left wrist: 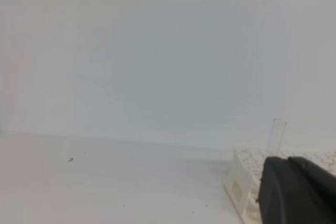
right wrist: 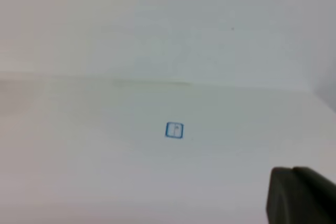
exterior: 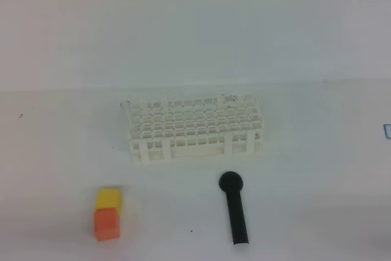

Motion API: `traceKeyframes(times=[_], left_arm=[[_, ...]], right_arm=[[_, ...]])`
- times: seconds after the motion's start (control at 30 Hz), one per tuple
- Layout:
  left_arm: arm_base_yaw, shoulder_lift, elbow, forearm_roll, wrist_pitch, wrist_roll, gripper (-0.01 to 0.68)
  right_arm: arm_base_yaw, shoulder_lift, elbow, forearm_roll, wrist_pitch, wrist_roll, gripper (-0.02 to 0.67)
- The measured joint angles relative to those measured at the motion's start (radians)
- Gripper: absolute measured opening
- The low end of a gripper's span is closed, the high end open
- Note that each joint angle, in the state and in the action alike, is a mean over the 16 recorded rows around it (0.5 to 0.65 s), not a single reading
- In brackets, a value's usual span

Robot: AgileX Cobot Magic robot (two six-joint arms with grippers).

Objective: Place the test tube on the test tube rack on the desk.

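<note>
Exterior high view: the white plastic test tube rack (exterior: 196,128), its top a grid of square holes, stands on the matte white desk (exterior: 317,175). A faint clear test tube (exterior: 125,106) stands upright at its far-left corner. Nearer lie a black round-headed stick (exterior: 234,207) and touching yellow (exterior: 109,199) and orange (exterior: 106,224) cubes.

Left wrist view: the left gripper (left wrist: 296,190), pressed together and empty, sits near the tube (left wrist: 275,137) and the rack's corner (left wrist: 239,184).

Right wrist view: the right gripper (right wrist: 299,195), likewise closed, holds nothing; a small blue square mark (right wrist: 174,130) shows on the desk.
</note>
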Motion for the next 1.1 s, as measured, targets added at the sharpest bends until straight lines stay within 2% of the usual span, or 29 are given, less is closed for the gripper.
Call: traceKeyframes(times=[0.5, 1.1], left_arm=[[0.000, -0.001, 0.001, 0.002, -0.002, 0.000, -0.001], [0.000, 0.001, -0.001, 0.002, -0.002, 0.000, -0.001]], right_arm=[[0.000, -0.087, 0.000, 0.022, 0.223, -0.012, -0.001], [0.000, -0.091, -0.003, 0.028, 0.245, -0.012, -0.001]])
